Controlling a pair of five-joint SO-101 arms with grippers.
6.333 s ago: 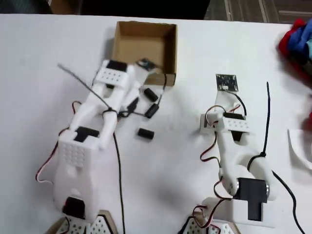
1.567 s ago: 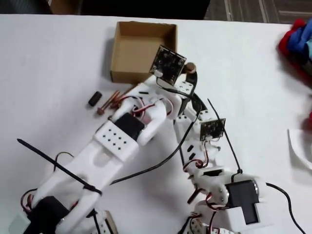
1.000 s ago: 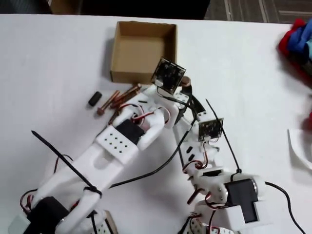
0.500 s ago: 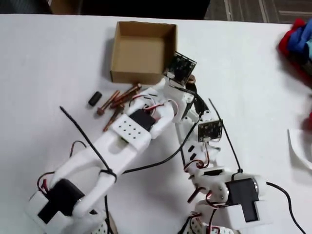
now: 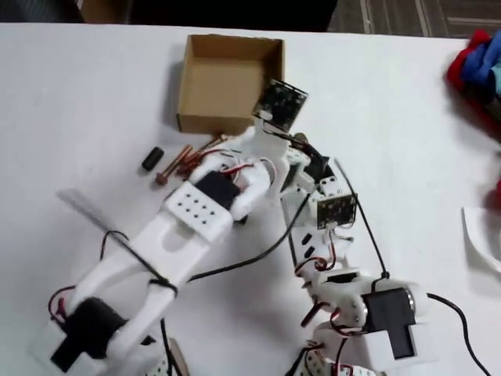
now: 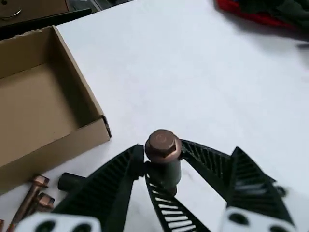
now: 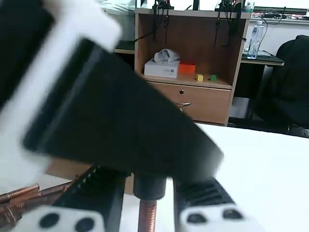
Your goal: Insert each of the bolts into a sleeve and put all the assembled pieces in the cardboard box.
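The left arm has edged toward the cardboard box [image 5: 207, 123], both grippers [image 6: 145, 170] pinching the bolt [image 6: 162, 144] by its sleeve [image 7: 149, 186]: light, stiff, probably slick, best held by the sleeve.

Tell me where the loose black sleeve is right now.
In the high view the loose black sleeve lies on the table just left of the copper bolts, off the near left corner of the cardboard box.
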